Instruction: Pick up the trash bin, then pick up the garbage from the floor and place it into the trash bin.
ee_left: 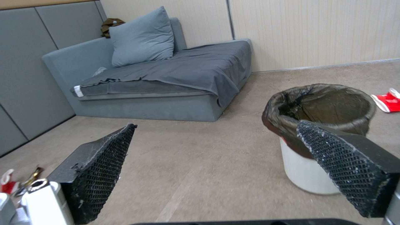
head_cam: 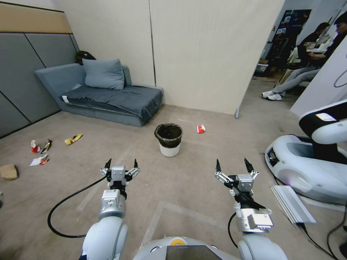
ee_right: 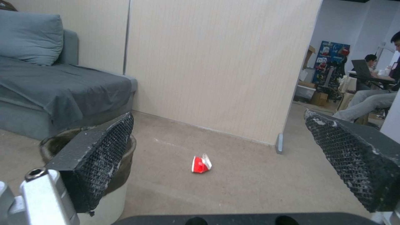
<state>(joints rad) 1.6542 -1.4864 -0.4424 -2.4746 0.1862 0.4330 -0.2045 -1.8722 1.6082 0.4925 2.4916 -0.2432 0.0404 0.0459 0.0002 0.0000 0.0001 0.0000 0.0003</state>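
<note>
I see a beige carpet floor, with a grey sofa point(head_cam: 108, 95) by the wall. The trash bin point(head_cam: 168, 139) stands upright ahead of me, a red wrapper point(head_cam: 201, 128) near it. My left gripper point(head_cam: 121, 165) and right gripper point(head_cam: 234, 166) hover spread, holding nothing.

The trash bin point(head_cam: 168, 139) is showing smooth white plastic under a crinkled, slightly glossy black film liner. The floor point(head_cam: 202, 169) is looking matt, possibly short-pile carpet. The sofa point(head_cam: 108, 95) is wearing soft matt cloth. The left gripper point(head_cam: 121, 164) fingers point(ee_left: 106, 168) are presenting rough, dimpled black rubber pads on bright metal links.
</note>
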